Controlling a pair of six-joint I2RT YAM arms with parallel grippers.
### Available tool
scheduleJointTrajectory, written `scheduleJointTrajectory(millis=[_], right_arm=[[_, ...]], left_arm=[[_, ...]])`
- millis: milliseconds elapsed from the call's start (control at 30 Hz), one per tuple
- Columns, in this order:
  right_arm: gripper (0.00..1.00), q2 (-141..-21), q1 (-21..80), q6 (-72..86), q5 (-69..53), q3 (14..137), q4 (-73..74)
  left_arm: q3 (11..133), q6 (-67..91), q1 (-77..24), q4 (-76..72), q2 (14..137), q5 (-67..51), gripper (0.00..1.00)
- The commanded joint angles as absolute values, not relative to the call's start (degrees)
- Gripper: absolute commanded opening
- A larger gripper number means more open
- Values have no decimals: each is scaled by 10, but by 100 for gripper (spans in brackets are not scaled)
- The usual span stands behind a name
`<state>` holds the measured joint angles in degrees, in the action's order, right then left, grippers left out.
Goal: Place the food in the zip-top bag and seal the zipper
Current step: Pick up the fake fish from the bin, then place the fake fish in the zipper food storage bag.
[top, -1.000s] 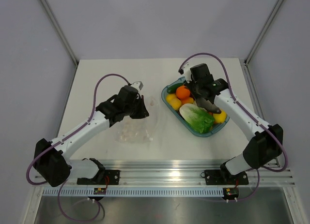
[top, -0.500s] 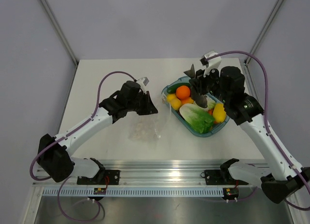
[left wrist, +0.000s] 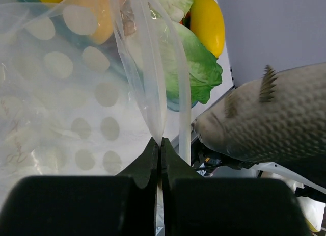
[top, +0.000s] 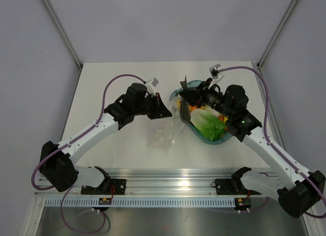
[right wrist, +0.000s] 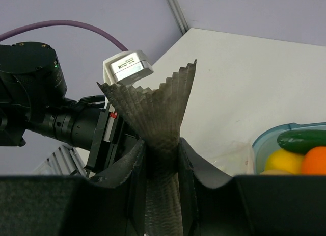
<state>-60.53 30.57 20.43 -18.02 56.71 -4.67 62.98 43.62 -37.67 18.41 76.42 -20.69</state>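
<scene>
Left jaws pinch the mouth edge of the zip-top bag (left wrist: 76, 93) beside the teal tray (top: 210, 141); right jaws clamp the grey toy fish (right wrist: 158, 103) by its tail. Best feed it in head-first, with the mouth held wide

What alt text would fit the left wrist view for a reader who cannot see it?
The left gripper is pinched shut on the edge of the clear zip-top bag, holding it up in the foreground. A grey toy fish fills the right side, its head close to the bag's edge; green lettuce and a yellow lemon lie behind.
</scene>
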Motion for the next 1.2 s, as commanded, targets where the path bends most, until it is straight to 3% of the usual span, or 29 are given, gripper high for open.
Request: scheduleJointTrajectory(millis=[0,633,1167], right_arm=[[0,-591,313,264,-188,548,-168],[0,-613,321,307,-162,563,-218],[0,-636,331,281,-226,443,-305]], left_arm=[[642,452,-374,142,767,-237,0],[626,442,-375,144,762,-230,0],[648,417,-374,186,752,-227,0]])
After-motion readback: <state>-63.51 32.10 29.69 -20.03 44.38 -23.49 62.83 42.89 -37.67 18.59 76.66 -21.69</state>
